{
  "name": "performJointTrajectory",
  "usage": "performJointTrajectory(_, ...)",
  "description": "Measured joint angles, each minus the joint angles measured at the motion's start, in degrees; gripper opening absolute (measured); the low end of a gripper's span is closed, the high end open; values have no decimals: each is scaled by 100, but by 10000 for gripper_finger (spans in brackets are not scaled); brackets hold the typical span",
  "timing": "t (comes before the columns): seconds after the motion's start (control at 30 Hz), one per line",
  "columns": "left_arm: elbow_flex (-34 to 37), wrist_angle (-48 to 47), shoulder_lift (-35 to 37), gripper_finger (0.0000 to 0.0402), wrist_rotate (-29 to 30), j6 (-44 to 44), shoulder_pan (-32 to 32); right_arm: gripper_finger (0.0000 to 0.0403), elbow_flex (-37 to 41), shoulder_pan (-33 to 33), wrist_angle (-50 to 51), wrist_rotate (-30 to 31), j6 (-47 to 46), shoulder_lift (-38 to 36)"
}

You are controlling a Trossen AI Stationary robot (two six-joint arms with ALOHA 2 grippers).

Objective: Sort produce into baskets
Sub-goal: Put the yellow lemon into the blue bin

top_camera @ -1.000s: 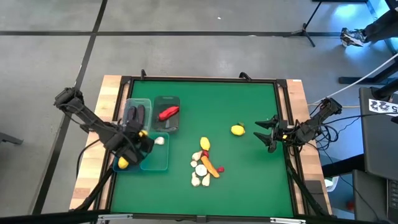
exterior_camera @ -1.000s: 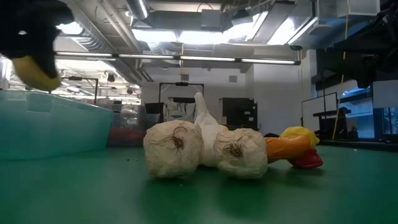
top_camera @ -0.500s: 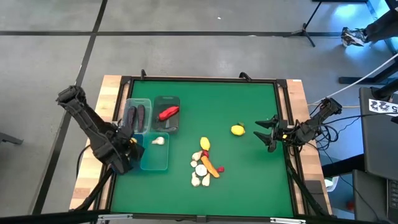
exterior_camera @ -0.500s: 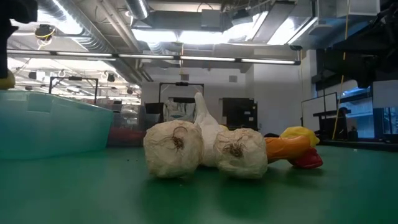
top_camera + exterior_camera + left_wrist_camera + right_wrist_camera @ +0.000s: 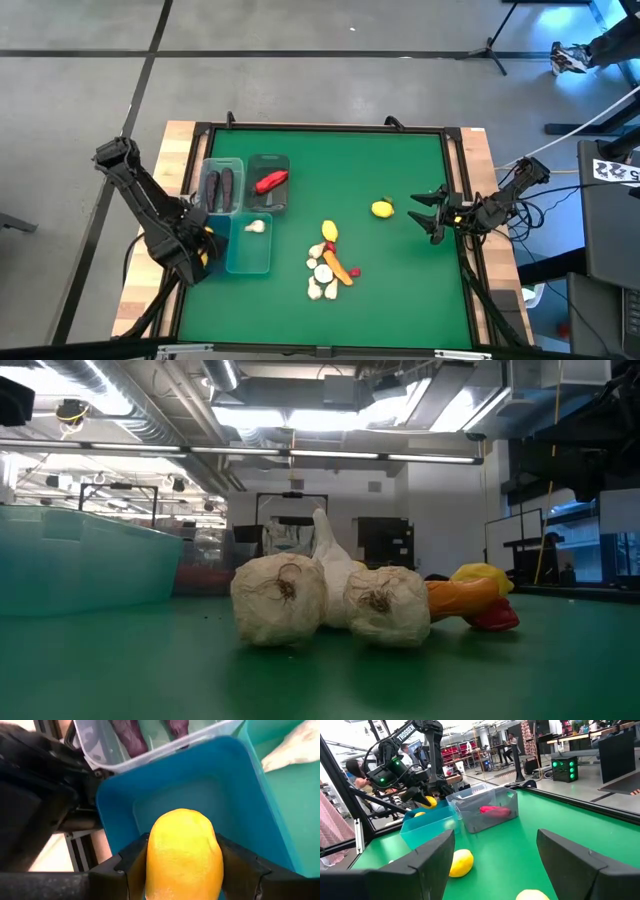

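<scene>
Yellow plastic fills the bottom centre of the left wrist view: a lemon is clamped between the 2 dark fingers of the left gripper, which hangs over the blue bin at the lower left of the high view. That bin looks bare under it in the wrist view, though the right wrist view seems to show another yellow piece already in it.

Next to it in the high view sit 3 more bins: a clear one with 2 purple eggplants, a grey one holding a red pepper, and a teal one with a garlic bulb. Loose produce lies at the lower middle of the mat: a lemon, a carrot and garlic bulbs; another lemon sits further right.

My judgement of the risk: the held lemon appears close to the bin's near wall, so letting go early could bounce it off the rim onto the wooden table edge or into a neighbouring bin. Round as it is, it would roll. Descending too low could nudge the light bin.

The right gripper waits at the right edge of the mat, fingers spread, holding nothing.
</scene>
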State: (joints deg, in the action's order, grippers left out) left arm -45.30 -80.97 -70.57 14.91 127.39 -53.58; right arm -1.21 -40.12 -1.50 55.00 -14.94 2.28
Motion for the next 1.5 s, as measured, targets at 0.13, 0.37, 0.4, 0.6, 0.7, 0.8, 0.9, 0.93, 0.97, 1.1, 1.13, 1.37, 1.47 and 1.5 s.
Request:
performJointTrajectory(0.13, 0, 79, 0, 203, -2, -50, 0, 280, 0, 0, 0, 2, 2, 0)
performJointTrajectory(0.37, 0, 192, 0, 241, -3, -450, 1, 280, 0, 0, 0, 2, 4, 0)
performJointTrajectory(0.4, 0, 225, 0, 247, -4, -466, 2, 280, 0, 0, 0, 2, 13, -2)
performJointTrajectory(0.6, 0, 242, 0, 269, -160, -317, 4, 280, 0, 2, 2, 2, 20, -2)
performJointTrajectory(0.7, -39, 282, 0, 268, -159, -288, 17, 280, 0, 0, 2, 2, 22, 0)
performJointTrajectory(0.8, -226, 390, 2, 266, 50, -410, 84, 280, 0, 2, 2, 4, 22, 0)
performJointTrajectory(0.9, -491, 618, 2, 266, 830, -830, 147, 280, 0, 2, 4, 4, 24, -1)
performJointTrajectory(0.93, -564, 775, 2, 266, 1190, -1088, 171, 280, 0, 2, 4, 4, 25, -1)
performJointTrajectory(0.97, -614, 960, 2, 266, 1581, -1366, 200, 280, 0, 2, 4, 4, 36, 0)
performJointTrajectory(1.1, -660, 1663, 2, 265, 3014, -2494, 498, 280, 0, 1, 5, 4, 44, 0)
performJointTrajectory(1.13, -660, 1852, 2, 265, 3289, -2790, 628, 280, 0, 2, 6, 5, 44, 0)
performJointTrajectory(1.37, -660, 4238, -64, 265, 3925, -6569, 1945, 280, 0, 0, 0, 4, 44, 0)
performJointTrajectory(1.47, -660, 5682, -222, 265, 3481, -8670, 2560, 280, 0, 2, 0, 4, 44, -2)
performJointTrajectory(1.5, -660, 6111, -293, 265, 3205, -9243, 2781, 280, 0, 0, 0, 4, 44, 0)
